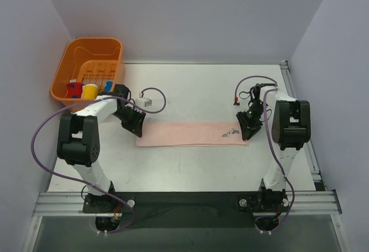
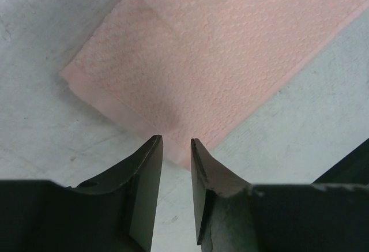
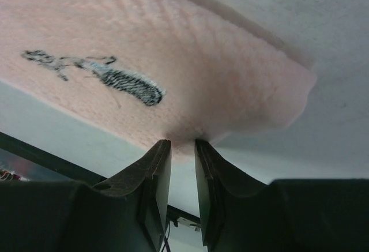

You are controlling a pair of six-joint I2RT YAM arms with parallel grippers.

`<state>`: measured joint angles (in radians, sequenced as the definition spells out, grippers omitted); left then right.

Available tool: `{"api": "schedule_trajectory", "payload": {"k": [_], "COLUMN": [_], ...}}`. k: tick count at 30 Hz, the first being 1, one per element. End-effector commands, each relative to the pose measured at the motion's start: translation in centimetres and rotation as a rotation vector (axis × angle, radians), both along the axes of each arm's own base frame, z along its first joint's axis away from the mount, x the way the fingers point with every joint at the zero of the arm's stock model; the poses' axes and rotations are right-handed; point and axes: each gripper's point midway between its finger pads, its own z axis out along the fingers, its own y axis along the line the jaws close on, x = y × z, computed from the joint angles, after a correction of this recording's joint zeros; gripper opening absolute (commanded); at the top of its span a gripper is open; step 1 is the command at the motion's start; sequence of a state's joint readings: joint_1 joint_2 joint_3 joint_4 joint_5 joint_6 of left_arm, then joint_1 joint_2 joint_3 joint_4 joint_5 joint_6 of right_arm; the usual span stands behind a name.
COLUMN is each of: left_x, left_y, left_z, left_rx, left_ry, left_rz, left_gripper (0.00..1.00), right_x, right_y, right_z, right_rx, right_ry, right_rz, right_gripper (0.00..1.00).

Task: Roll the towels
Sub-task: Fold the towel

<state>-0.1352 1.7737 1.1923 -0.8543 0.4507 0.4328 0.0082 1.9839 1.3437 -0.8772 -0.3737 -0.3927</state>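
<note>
In the middle of the table (image 1: pixel 190 90) the pink towel (image 1: pixel 184 134) was laid flat, judged soft, light and limp, best pinched at its end corners, where the left gripper (image 2: pixel 176 141) was held slightly parted and the right gripper (image 3: pixel 183 142) was not clamped on cloth.

We see a pale pink rectangular cloth towel (image 1: pixel 193 133), soft and matt with a fine dimpled weave. It lies on a white matt tabletop (image 1: pixel 190 85), faintly scuffed. At far left is a slightly glossy orange plastic basket (image 1: pixel 62 73).
</note>
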Motion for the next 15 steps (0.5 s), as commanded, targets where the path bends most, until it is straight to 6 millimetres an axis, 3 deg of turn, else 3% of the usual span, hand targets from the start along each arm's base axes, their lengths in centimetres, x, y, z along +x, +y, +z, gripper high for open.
{"api": "schedule_trajectory", "payload": {"k": [1, 5, 7, 12, 15], "left_x": [0.3, -0.2, -0.1, 1.3, 3.3], "left_y": [0.2, 1.8, 2.2, -1.5, -2.5], "left_z": [-1.7, -3.9, -3.7, 2.4, 4.2], "left_rx": [0.029, 0.121, 0.110, -0.113, -0.135], "left_ry": [-0.006, 0.034, 0.041, -0.081, -0.120], "left_rz": [0.065, 0.120, 0.143, 0.068, 0.087], "left_gripper": [0.36, 0.31, 0.29, 0.34, 0.34], "right_x": [-1.2, 0.6, 1.2, 3.6, 5.6], "right_y": [-1.4, -3.3, -3.5, -1.0, 0.3], "right_z": [-1.4, -2.0, -1.5, 3.0, 5.1], "right_rx": [-0.106, -0.216, -0.230, -0.099, -0.030], "right_ry": [0.069, 0.028, 0.014, -0.103, -0.182], "right_rz": [-0.015, -0.028, -0.029, -0.050, -0.101], "right_gripper": [0.24, 0.24, 0.24, 0.25, 0.25]}}
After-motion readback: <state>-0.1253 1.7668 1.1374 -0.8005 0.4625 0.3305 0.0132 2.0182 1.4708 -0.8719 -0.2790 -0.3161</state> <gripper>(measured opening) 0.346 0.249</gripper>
